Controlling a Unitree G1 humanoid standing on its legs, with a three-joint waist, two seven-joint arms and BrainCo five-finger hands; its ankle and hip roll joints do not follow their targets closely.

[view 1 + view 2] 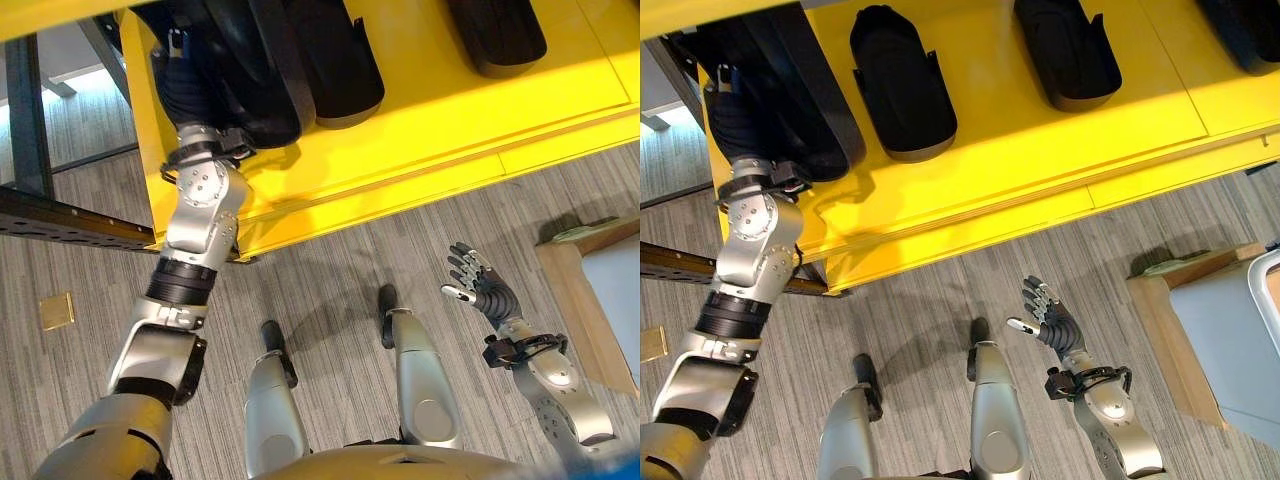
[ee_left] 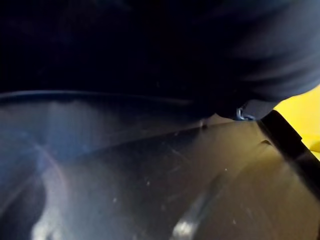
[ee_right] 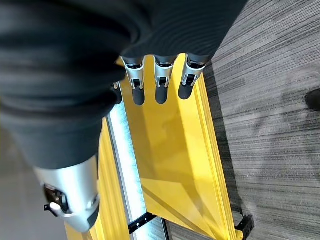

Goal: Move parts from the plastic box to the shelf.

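Note:
The yellow shelf [image 1: 450, 130] runs across the top of the eye views. Black moulded parts lie on it: one in the middle [image 1: 902, 85], another to its right [image 1: 1065, 50], a third at the far right corner [image 1: 1250, 25]. My left hand [image 1: 185, 92] reaches up to the shelf's left end against a large black part [image 1: 250, 70]; only its dark ribbed cover and silver thumb are visible, and the part hides the fingers. Close up, the left wrist view has a glossy black surface [image 2: 150, 170]. My right hand [image 1: 1048, 315] hangs low over the floor, open and holding nothing, fingers [image 3: 157, 90] straight.
A wooden frame [image 1: 1160, 320] holding a pale grey box [image 1: 1235, 350] stands on the floor at the right. A dark perforated metal rail [image 1: 60, 225] crosses at the left under the shelf. A small brass plate [image 1: 56, 311] is set in the grey carpet.

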